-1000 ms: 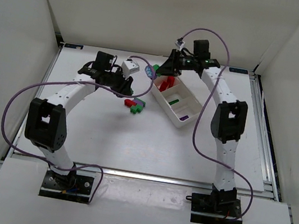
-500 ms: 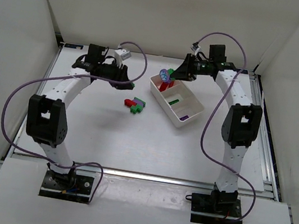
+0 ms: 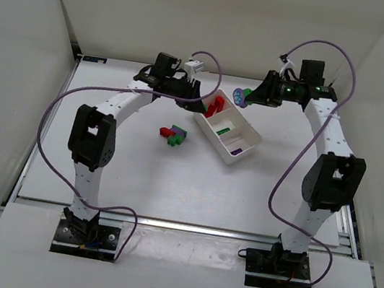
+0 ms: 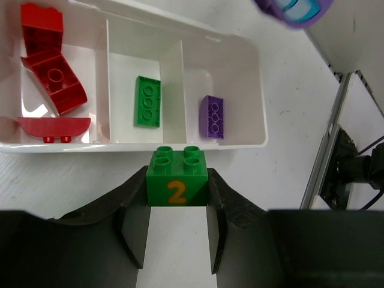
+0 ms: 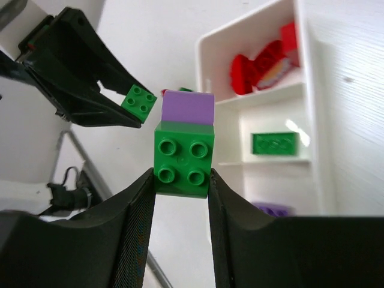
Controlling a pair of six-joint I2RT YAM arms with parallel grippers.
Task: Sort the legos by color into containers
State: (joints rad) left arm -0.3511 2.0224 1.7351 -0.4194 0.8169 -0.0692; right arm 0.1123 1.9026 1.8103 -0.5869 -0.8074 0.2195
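Two bricks pinched near a three-part sorting tray.
Left gripper (image 4: 177,193) clamped on numbered green brick (image 4: 177,178), just short of tray (image 4: 257,90) wall. Right gripper (image 5: 180,180) pinching plain green brick (image 5: 182,159) with purple piece (image 5: 188,108) stacked on it, near tray's far corner. In tray: red bricks (image 4: 51,75) at one end, flat green brick (image 4: 147,101) in middle, purple brick (image 4: 212,116) at other end. Loose cluster (image 3: 173,135) on table (image 3: 171,184), left of tray.
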